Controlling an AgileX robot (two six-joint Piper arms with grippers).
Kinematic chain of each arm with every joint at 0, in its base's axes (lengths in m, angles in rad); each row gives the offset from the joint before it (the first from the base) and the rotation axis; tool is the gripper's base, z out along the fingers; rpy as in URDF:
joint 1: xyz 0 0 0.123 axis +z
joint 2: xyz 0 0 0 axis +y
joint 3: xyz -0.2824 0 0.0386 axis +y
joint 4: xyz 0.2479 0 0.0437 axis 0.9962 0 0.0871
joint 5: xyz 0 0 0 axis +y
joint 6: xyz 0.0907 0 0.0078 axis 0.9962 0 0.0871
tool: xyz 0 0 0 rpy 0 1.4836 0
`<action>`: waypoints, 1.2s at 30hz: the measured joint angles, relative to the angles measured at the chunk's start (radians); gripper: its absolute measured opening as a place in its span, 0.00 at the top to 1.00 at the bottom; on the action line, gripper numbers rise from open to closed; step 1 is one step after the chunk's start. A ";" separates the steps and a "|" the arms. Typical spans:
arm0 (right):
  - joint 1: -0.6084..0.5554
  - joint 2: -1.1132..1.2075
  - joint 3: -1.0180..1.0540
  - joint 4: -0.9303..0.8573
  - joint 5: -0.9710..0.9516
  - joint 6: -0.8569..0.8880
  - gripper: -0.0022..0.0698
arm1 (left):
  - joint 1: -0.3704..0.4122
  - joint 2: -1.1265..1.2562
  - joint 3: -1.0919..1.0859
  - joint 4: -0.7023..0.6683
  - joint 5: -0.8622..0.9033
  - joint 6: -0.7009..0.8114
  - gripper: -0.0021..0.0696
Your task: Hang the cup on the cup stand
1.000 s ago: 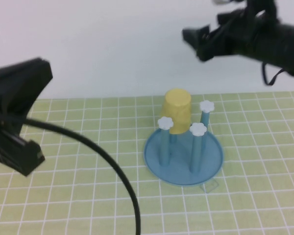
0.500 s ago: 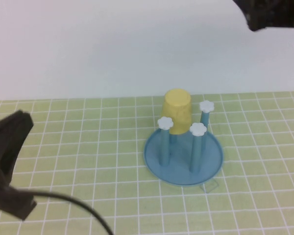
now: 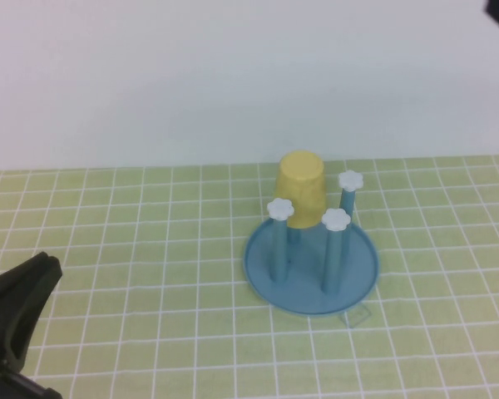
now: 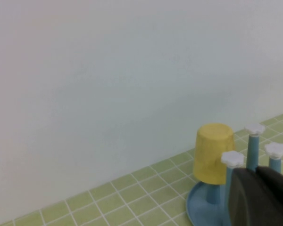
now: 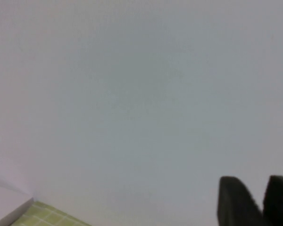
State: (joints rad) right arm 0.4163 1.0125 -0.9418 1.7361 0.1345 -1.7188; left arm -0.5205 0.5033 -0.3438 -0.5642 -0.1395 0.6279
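The cup (image 3: 301,188) is being carried upside down on one peg of the cup stand (image 3: 312,266), so the hanging is judged done. The stand is resting on the bench (image 3: 150,249), well apart from both claws.

The left claw (image 4: 262,197) is being held low at the near left edge of the bench, with the stand ahead of it and off to its right; it is closed and empty. The right claw (image 5: 254,200) is being held high, above and well to the right of the stand, pointed at the bare wall; a narrow gap is seen between its fingers, and nothing is being gripped.

The cup is judged light, stiff and smooth, likely slippery. If a regrasp is needed, its tapered wall should be pinched midway, gently.
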 joint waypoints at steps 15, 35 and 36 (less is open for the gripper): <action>0.000 -0.097 0.032 0.000 0.005 -0.031 0.97 | 0.000 0.000 0.000 0.000 0.010 0.000 0.97; 0.000 -0.097 0.032 0.000 0.005 -0.029 0.97 | 0.000 0.000 0.000 0.005 0.011 0.002 0.97; 0.000 -0.097 0.032 0.000 0.003 -0.029 0.97 | 0.000 0.000 0.000 0.005 0.011 0.002 0.97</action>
State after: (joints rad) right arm 0.4163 0.9157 -0.9097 1.7361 0.1378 -1.7478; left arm -0.5205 0.5033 -0.3438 -0.5595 -0.1287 0.6299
